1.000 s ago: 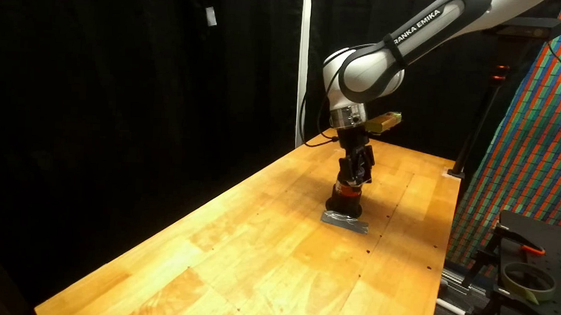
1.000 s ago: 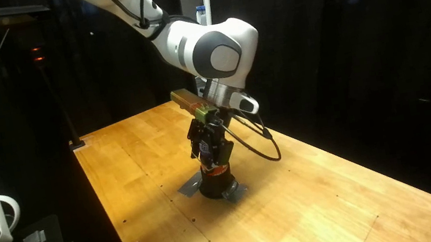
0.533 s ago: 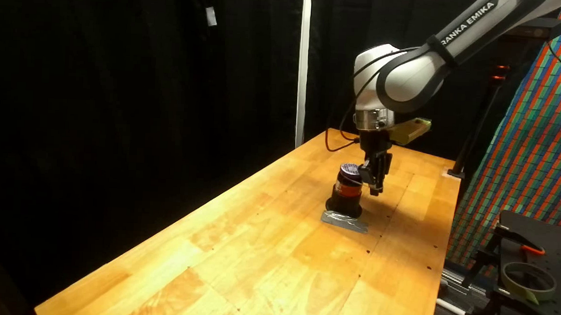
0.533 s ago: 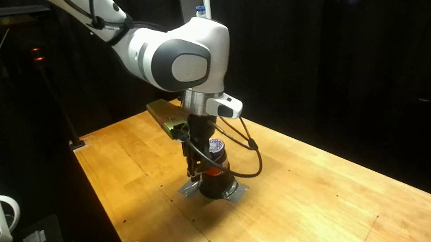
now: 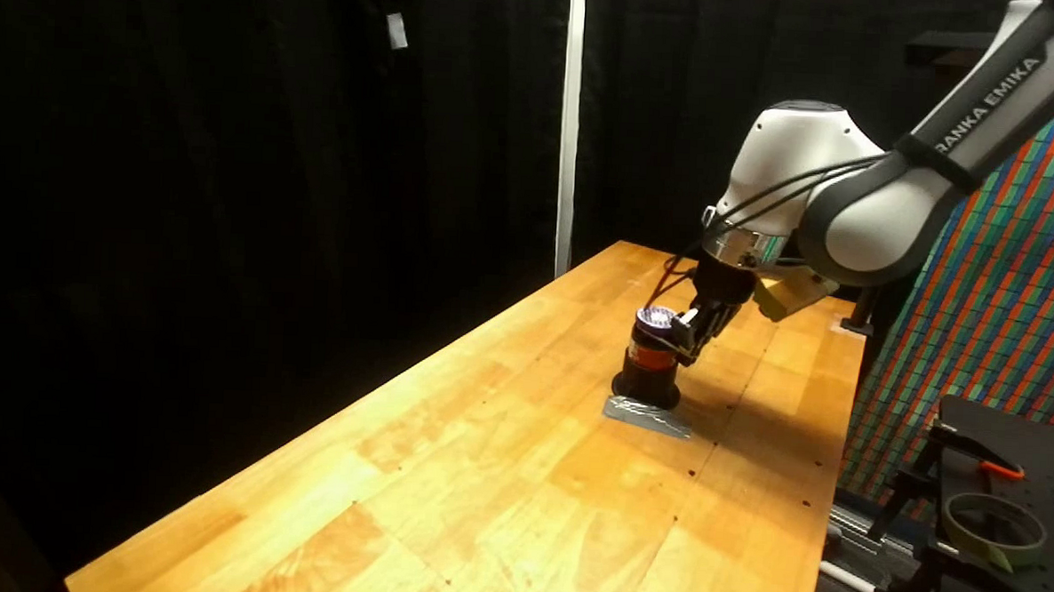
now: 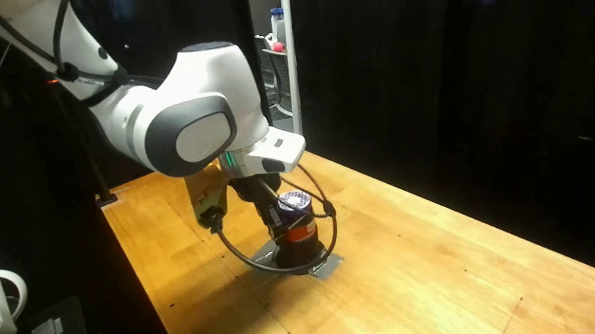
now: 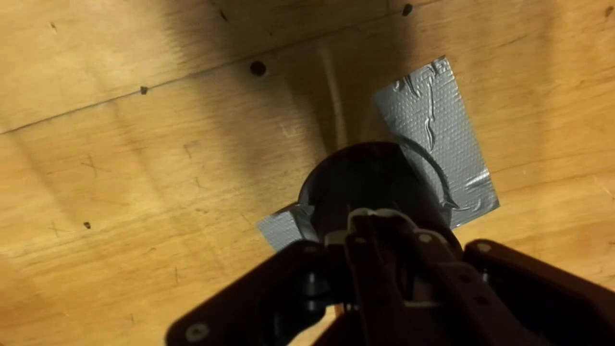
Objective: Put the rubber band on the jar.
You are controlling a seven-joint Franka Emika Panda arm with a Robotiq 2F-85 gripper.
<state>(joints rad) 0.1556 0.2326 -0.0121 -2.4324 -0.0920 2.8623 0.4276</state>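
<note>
Past the middle of a wooden tabletop (image 5: 519, 474), nearer its far edge than its near end and midway between its long edges in an exterior view, a small squat jar (image 5: 652, 358) is stood upright. Its dark body is ringed by a red-orange stripe and topped by a paler lid (image 5: 658, 317) patterned in purple and white. At its foot, grey tape (image 7: 435, 125) is shown on two sides in the wrist view.

On the side of the jar toward the tabletop's right edge in an exterior view, the gripper (image 5: 686, 349) is held at a tilt, its tips just beside the jar's upper part; whether the jar is touched cannot be told. In the wrist view the fingers (image 7: 362, 235) are shown close side by side, and the jaws appear pressed together; whether anything is caught between them cannot be told. A thin pale line, apparently the rubber band (image 5: 665, 342), is seen slanting across the jar's upper part toward the fingertips; its full loop cannot be traced.

In an exterior view, a black cable (image 6: 329, 210) is looped in front of the jar's foot, and the white arm (image 6: 216, 78) is seen above the tabletop's far edge. In both exterior views, a roll of tape (image 5: 1023, 553) is set on a black stand (image 5: 988, 425) beyond a long edge.
</note>
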